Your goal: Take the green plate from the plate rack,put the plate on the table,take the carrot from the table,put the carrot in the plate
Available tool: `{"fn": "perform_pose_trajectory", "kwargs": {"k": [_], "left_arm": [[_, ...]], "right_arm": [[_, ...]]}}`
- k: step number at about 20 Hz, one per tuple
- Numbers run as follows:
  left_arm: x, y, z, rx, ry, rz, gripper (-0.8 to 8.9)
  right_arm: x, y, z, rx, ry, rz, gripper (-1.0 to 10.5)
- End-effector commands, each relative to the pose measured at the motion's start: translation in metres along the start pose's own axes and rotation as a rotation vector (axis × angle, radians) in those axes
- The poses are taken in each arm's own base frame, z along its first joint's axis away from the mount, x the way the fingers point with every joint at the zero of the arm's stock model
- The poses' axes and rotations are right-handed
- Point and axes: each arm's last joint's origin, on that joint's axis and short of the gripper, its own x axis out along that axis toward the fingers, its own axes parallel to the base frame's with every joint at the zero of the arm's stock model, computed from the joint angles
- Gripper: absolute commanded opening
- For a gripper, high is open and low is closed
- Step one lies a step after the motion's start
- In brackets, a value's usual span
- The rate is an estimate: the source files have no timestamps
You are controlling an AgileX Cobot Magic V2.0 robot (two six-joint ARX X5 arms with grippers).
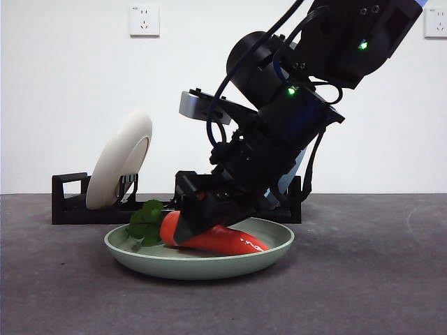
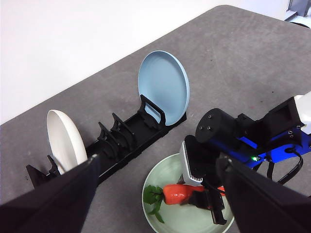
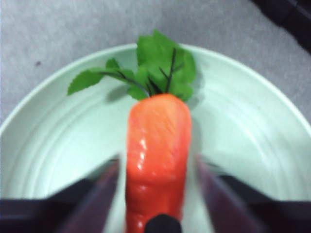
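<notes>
Glossy orange-red, your toy carrot (image 1: 216,239) lies in the pale mint-green plate (image 1: 272,251) on the grey bench (image 1: 370,279), right gripper (image 3: 158,194) jaws slightly apart beside it. Behind stands the black rack (image 2: 121,141) with your cream-white plate (image 1: 120,167) left, blue plate (image 2: 163,87) right. Left gripper (image 2: 160,194) hangs high, jaws wide.
</notes>
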Motion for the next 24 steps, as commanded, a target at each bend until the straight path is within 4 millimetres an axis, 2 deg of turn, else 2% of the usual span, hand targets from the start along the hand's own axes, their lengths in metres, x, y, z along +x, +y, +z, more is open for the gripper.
{"fn": "perform_pose_trajectory", "kwargs": {"k": [1, 3, 5, 8, 11, 14, 17, 21, 24], "left_arm": [[0.000, 0.000, 0.000, -0.007, 0.000, 0.000, 4.09], [0.000, 0.000, 0.000, -0.007, 0.000, 0.000, 4.09], [0.001, 0.000, 0.000, -0.005, 0.001, 0.000, 4.09], [0.000, 0.000, -0.001, -0.002, 0.002, 0.000, 4.09], [0.000, 0.000, -0.001, -0.001, 0.005, 0.000, 4.09], [0.001, 0.000, -0.002, 0.005, 0.018, 0.001, 4.09], [0.000, 0.000, -0.005, 0.015, 0.040, 0.003, 4.09], [0.000, 0.001, -0.011, 0.040, 0.104, -0.003, 4.08], [-0.002, -0.001, -0.021, 0.051, 0.205, -0.083, 3.84]], "right_arm": [[-0.003, 0.000, 0.006, 0.021, -0.012, -0.005, 5.8], [-0.016, 0.000, 0.018, 0.017, -0.061, -0.016, 5.8], [-0.037, 0.000, 0.031, 0.030, -0.107, -0.051, 5.7], [-0.082, 0.004, 0.046, 0.033, -0.146, -0.065, 5.7], [-0.132, 0.012, 0.049, 0.050, -0.139, -0.083, 5.7], [-0.177, 0.022, 0.041, 0.058, -0.093, -0.073, 5.7], [-0.217, 0.034, 0.023, 0.089, 0.002, -0.053, 5.7], [-0.258, 0.048, -0.003, 0.173, 0.100, -0.035, 5.6], [-0.279, 0.056, -0.019, 0.212, 0.151, -0.025, 5.4]]}}
